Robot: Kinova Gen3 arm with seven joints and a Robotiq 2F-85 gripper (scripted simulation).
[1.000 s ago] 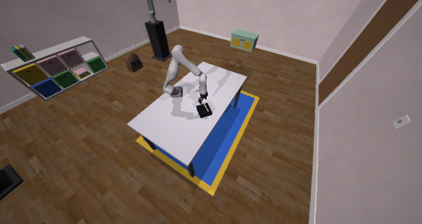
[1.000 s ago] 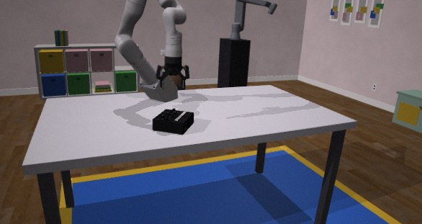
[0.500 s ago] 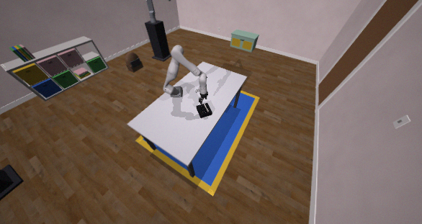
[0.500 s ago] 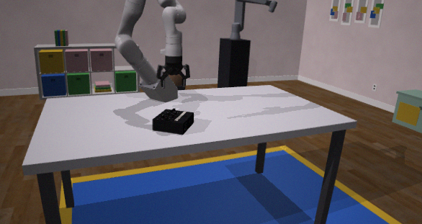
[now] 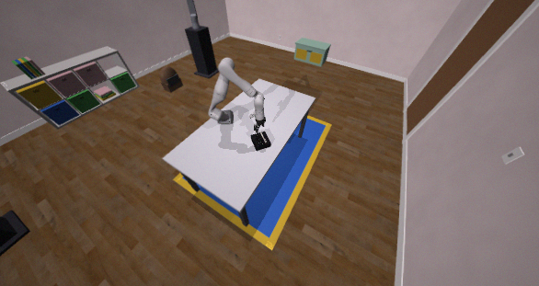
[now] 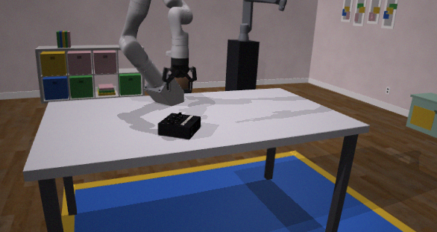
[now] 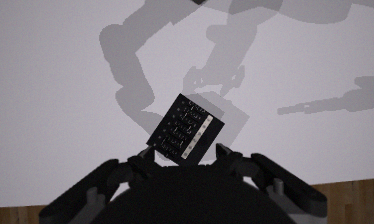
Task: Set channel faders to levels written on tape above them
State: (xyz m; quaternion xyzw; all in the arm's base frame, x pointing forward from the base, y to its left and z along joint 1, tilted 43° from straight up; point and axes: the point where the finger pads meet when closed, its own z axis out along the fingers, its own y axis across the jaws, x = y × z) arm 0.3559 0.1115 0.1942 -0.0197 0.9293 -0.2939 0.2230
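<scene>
Currently, the tool hovers released above the surface. Beneath it sits 1 black lighting desk.

Over the desk: I saw open air between the gripper, its fingers spread, and the lighting desk below.
Desk top: small raised parts stood up from it, obstacles to a low sweep; I could not tell the gaps between them.
Right of the desk: I had a broad stretch of bare table top, crossed only by shadows.
Left of the desk: more bare surface lay there for passing.
Far side: the arm's base blocked the way at the far left, its links rising above.
Near side: I saw a bare strip before the table edge.
</scene>
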